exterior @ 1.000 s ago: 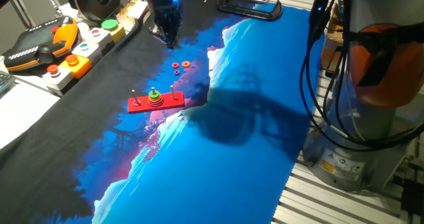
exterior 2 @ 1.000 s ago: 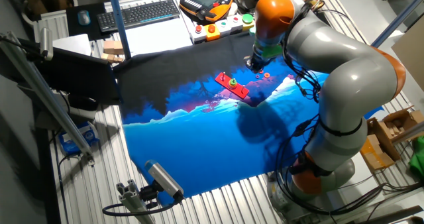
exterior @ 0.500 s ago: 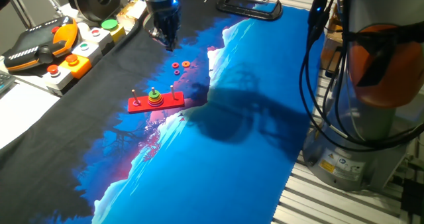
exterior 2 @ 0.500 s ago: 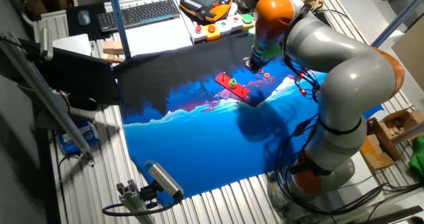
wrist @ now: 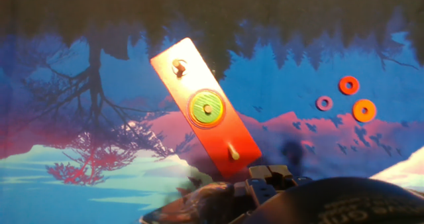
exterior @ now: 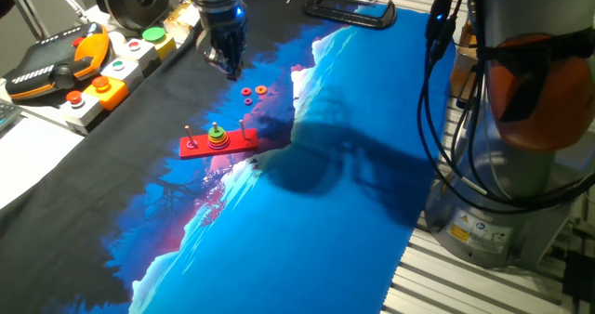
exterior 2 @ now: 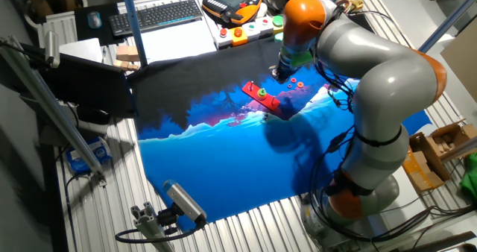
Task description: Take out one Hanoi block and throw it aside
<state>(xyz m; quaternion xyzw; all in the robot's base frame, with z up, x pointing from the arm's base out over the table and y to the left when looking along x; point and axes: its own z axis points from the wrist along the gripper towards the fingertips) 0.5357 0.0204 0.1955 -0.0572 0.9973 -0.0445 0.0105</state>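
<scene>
The green Hanoi block (wrist: pixel 206 109) sits on top of a yellow and orange stack on the middle peg of the red base (wrist: pixel 228 141). It also shows in one fixed view (exterior: pixel 216 130) and in the other fixed view (exterior 2: pixel 262 91). My gripper (exterior: pixel 229 65) hangs over the black cloth, beyond the base and up-left of the loose rings. Its fingers look pressed together with nothing between them. It also shows in the other fixed view (exterior 2: pixel 276 73). The fingertips show in the hand view.
Three small loose rings lie on the cloth near the base: a red one (wrist: pixel 349 85), a pink one (wrist: pixel 324 103) and an orange one (wrist: pixel 364 110). A control pendant (exterior: pixel 56 63) and a button box (exterior: pixel 112 82) stand at the left. A black clamp (exterior: pixel 349 12) lies at the back.
My gripper has moved a little to the left, away from the loose rings. The base and the rings have not moved.
</scene>
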